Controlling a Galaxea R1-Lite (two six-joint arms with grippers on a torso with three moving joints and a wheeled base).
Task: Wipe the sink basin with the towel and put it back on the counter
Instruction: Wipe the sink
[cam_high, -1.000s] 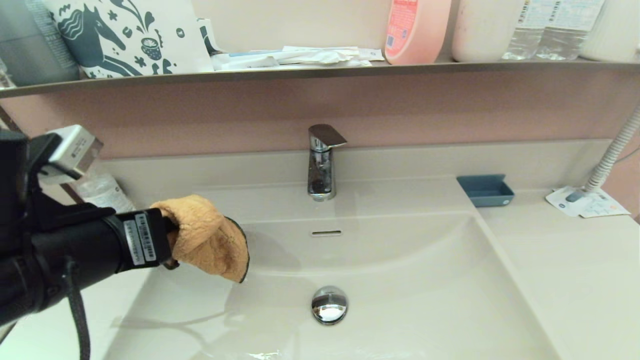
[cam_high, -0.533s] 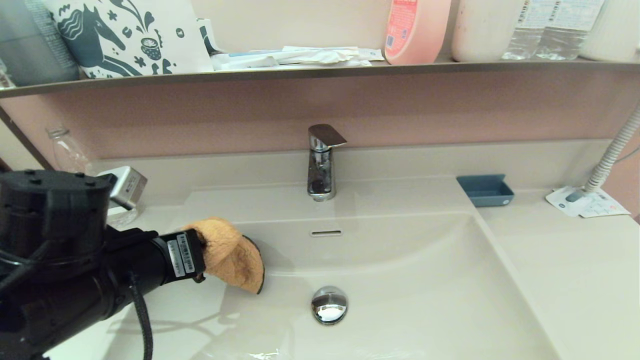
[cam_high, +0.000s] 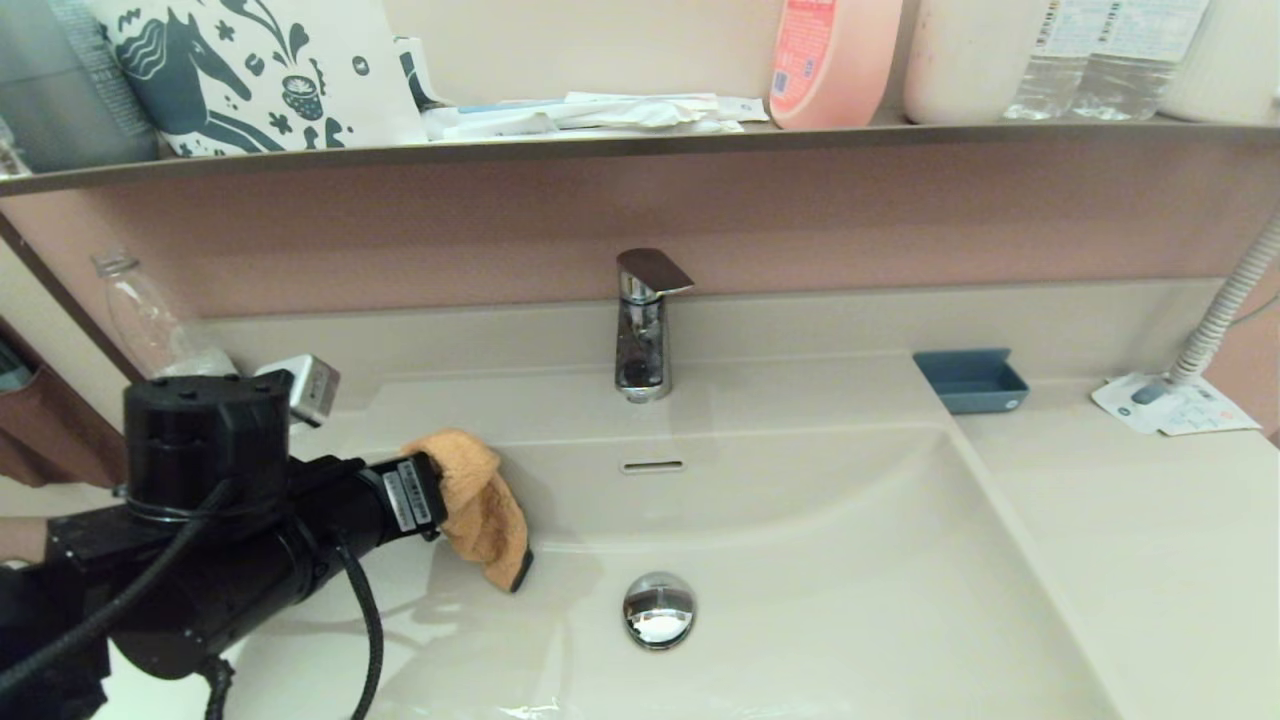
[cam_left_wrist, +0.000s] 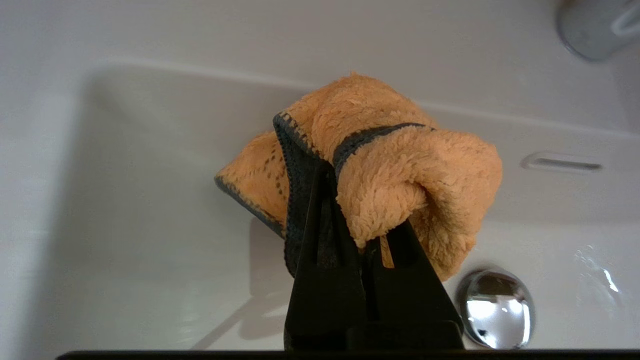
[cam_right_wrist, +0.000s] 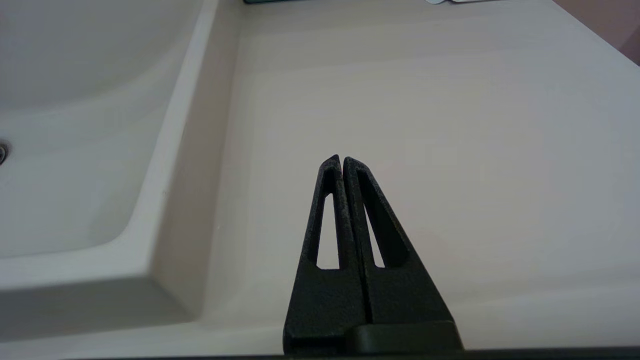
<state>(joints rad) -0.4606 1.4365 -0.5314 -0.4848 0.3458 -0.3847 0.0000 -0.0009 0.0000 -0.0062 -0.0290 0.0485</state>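
Observation:
The yellow-orange towel (cam_high: 480, 505) with its grey-blue edge hangs bunched from my left gripper (cam_high: 445, 495), which is shut on it at the left side of the sink basin (cam_high: 800, 600). In the left wrist view the towel (cam_left_wrist: 400, 175) wraps over the black fingers (cam_left_wrist: 320, 260), above the basin floor and near the chrome drain plug (cam_left_wrist: 495, 307). The drain plug (cam_high: 658, 608) sits mid-basin, and the overflow slot (cam_high: 652, 466) is in the back wall. My right gripper (cam_right_wrist: 341, 161) is shut and empty over the counter (cam_right_wrist: 450, 125), right of the basin, and is out of the head view.
A chrome faucet (cam_high: 645, 320) stands behind the basin. A small blue tray (cam_high: 970, 380) and a paper card (cam_high: 1175, 405) lie on the right counter beside a corrugated hose (cam_high: 1225, 305). A clear bottle (cam_high: 140, 315) stands at the back left. A shelf (cam_high: 640, 140) above holds bottles and a bag.
My left arm has moved right and down, carrying the towel from above the basin's left rim down into the space over its left part. The right gripper's earlier state is not shown.

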